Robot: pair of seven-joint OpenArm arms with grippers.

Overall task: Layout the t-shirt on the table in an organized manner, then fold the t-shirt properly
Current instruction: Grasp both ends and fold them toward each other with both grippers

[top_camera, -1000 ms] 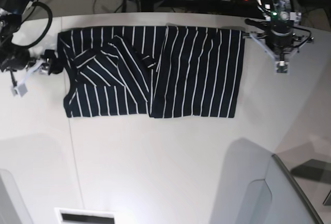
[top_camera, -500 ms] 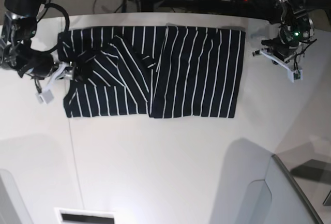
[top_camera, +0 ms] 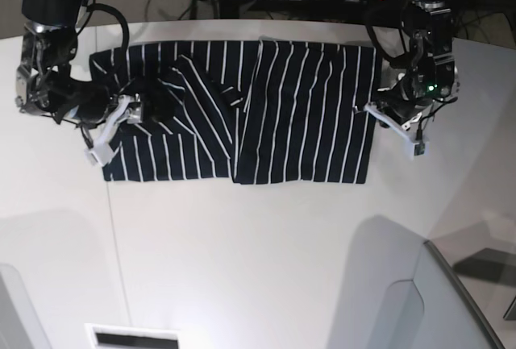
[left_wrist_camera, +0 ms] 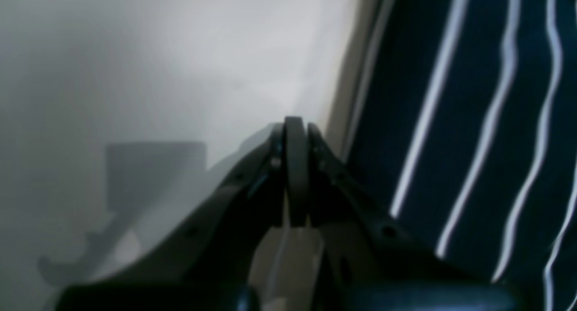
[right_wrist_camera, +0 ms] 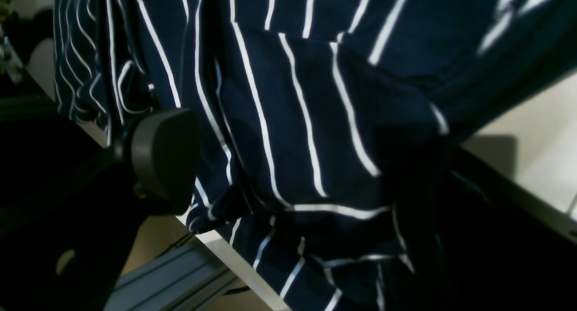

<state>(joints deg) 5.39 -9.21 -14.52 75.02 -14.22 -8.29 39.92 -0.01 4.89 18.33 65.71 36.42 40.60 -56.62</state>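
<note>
One shirt, flat mid-table. My right gripper, spread wide over its sleeve, should pinch only that layer; my left gripper, clamped empty, beside its hem.

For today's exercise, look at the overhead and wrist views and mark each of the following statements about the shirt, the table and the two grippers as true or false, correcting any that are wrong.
1. The t-shirt lies on the table. True.
2. The left gripper is wide open. False: its jaws are pressed together, with nothing between them.
3. The right gripper is at the sleeve end of the shirt, its jaws open around the fabric. True.
4. The shirt is plain white. False: it is dark navy with thin white stripes.
5. The left gripper sits just beside the shirt's edge, over bare table. True.
6. The shirt hangs off the near edge of the table. False: it lies at the far side.
</note>
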